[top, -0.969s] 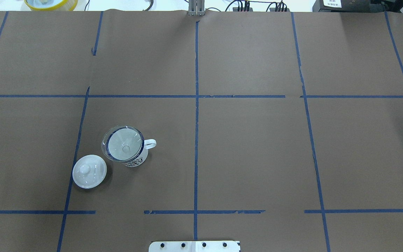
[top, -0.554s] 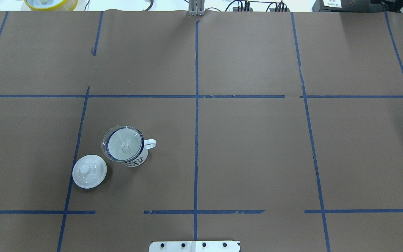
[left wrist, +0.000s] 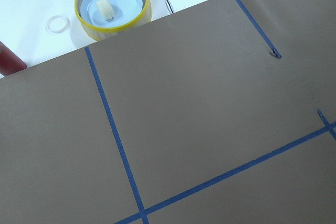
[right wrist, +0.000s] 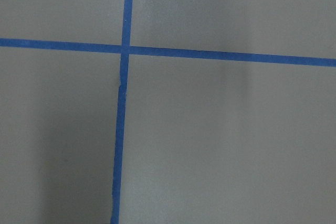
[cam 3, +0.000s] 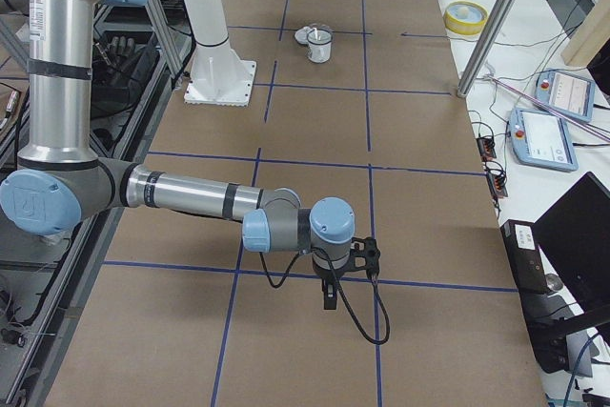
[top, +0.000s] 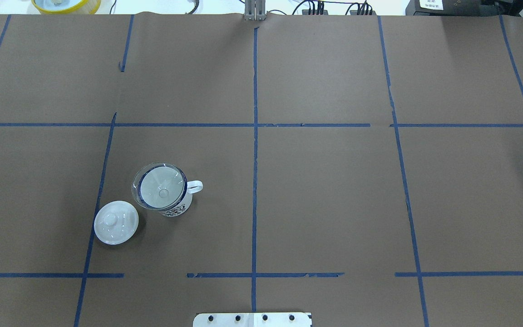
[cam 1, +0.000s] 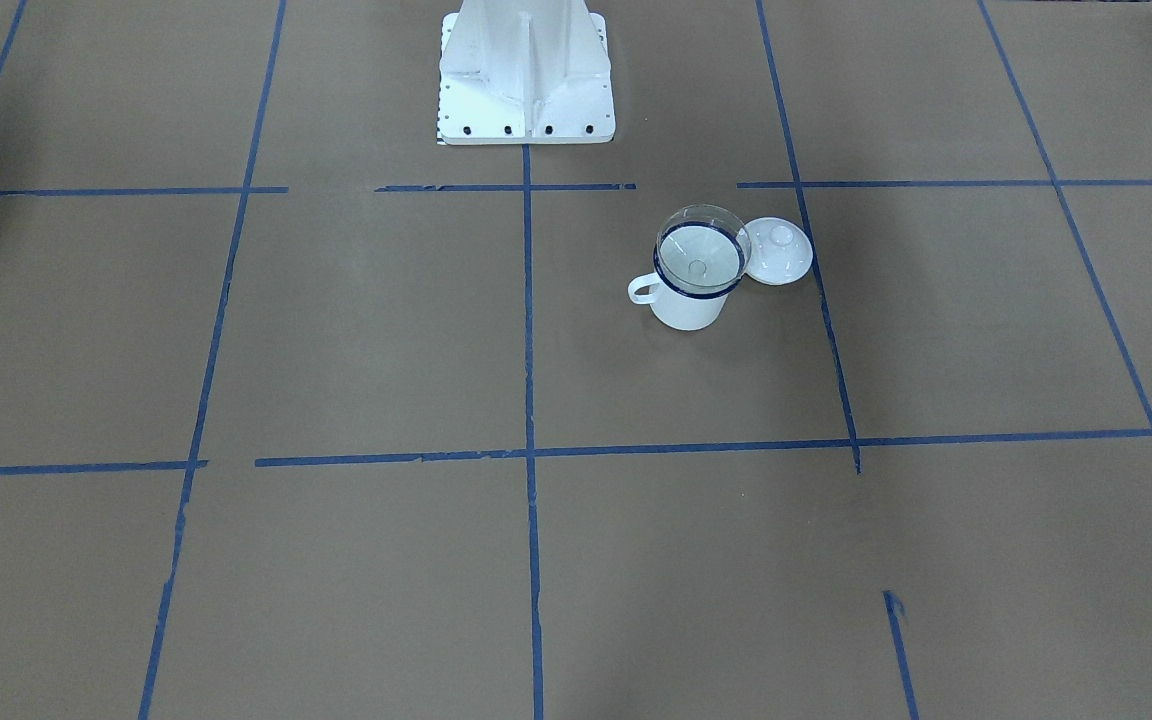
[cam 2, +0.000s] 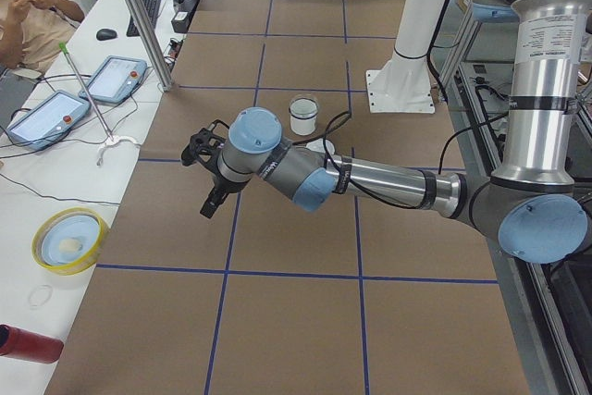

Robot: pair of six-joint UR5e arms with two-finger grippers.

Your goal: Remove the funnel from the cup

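Observation:
The white enamel cup (top: 176, 209) with a dark blue rim stands upright on the brown table, its handle toward the table's middle. The clear funnel (top: 160, 186) sits in its mouth, rim over the cup's rim. Both also show in the front view, the funnel (cam 1: 702, 238) in the cup (cam 1: 686, 310). My left gripper (cam 2: 210, 203) hangs over the table far from the cup, and my right gripper (cam 3: 329, 297) hangs over the other end. Both show only in the side views, and both are open.
A round white knobbed lid (top: 116, 222) lies on the table right beside the cup. The robot base (cam 1: 526, 80) stands at the table's near edge. A yellow-rimmed dish (left wrist: 112, 4) and a red object (cam 2: 23, 344) lie off the table's far edge. Blue tape lines cross the table.

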